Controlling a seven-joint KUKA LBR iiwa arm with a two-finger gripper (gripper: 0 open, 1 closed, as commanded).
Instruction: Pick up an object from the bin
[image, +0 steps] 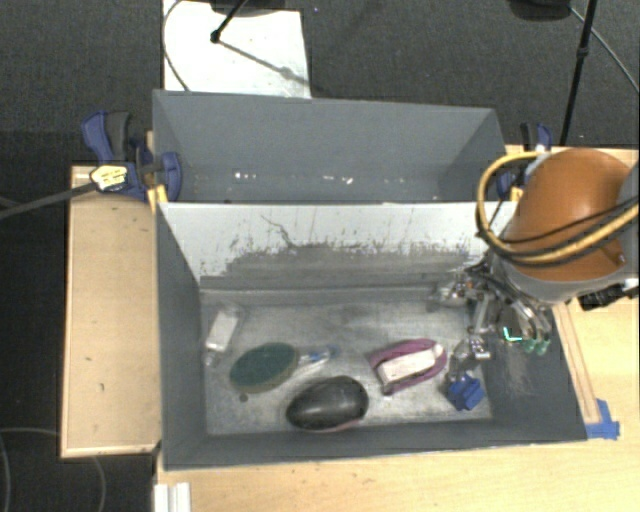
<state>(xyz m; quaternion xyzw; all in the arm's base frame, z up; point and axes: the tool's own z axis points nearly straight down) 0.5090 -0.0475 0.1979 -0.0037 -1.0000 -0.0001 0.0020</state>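
Note:
My gripper (472, 345) hangs low at the right side of the bin, under the arm's orange cover. Directly below it, near the front right corner, lies a small blue block (465, 393), touching or almost touching the gripper's lower end. To the gripper's left rests a purple and white oblong thing (408, 365). Whether the blue block is gripped I cannot tell.
A black oval thing (327, 402) lies at the front middle. Left of it sits a dark green round pad with a blue handle (266, 366). A small clear piece (217, 331) lies by the left wall. The back of the floor is bare metal.

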